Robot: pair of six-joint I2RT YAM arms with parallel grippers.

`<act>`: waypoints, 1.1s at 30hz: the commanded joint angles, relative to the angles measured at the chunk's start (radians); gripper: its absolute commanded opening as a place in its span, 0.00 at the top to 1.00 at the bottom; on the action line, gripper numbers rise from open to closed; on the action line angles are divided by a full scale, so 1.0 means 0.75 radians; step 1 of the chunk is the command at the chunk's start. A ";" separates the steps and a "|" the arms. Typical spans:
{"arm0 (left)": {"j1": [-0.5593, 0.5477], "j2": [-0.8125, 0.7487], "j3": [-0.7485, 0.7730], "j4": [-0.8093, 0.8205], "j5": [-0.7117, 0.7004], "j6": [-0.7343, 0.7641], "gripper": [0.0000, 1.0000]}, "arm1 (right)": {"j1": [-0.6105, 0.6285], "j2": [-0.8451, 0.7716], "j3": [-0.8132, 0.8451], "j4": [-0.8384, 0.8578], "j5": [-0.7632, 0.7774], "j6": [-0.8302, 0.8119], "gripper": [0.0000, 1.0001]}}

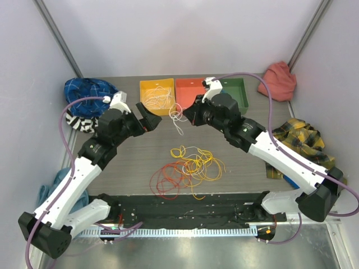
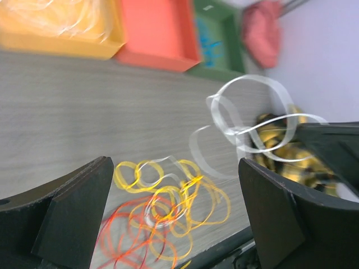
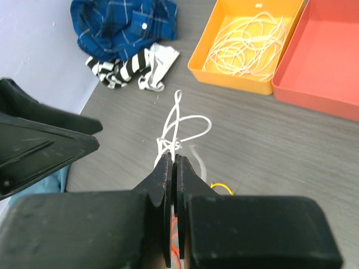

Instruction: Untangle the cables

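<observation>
Cables (image 1: 188, 165) in yellow, orange and red are lying in a loose heap in the middle of the desk (image 1: 140, 151). The right gripper (image 3: 172, 159) is pinching one white cable (image 3: 180, 124) tight, just in front of the red bin. The left gripper (image 1: 147, 119) is standing wide open, holding nothing. These wires look light, soft and floppy, so pinching a single loop seems best. The bin's edge is sitting close, with bare desk beside the heap for pulling.
</observation>
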 commanded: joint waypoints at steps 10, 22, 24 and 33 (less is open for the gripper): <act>-0.139 0.016 -0.035 0.557 0.284 -0.083 0.01 | 0.002 -0.083 0.051 -0.064 -0.117 0.084 0.99; -0.302 0.151 -0.047 0.549 0.183 0.048 0.06 | 0.000 -0.102 0.037 -0.039 -0.185 0.111 0.99; -0.302 0.153 -0.045 0.520 0.144 0.066 0.07 | 0.002 -0.114 0.033 -0.039 -0.181 0.109 0.99; -0.302 0.090 -0.080 0.496 0.015 0.114 0.12 | 0.002 -0.147 0.027 -0.041 -0.185 0.111 0.99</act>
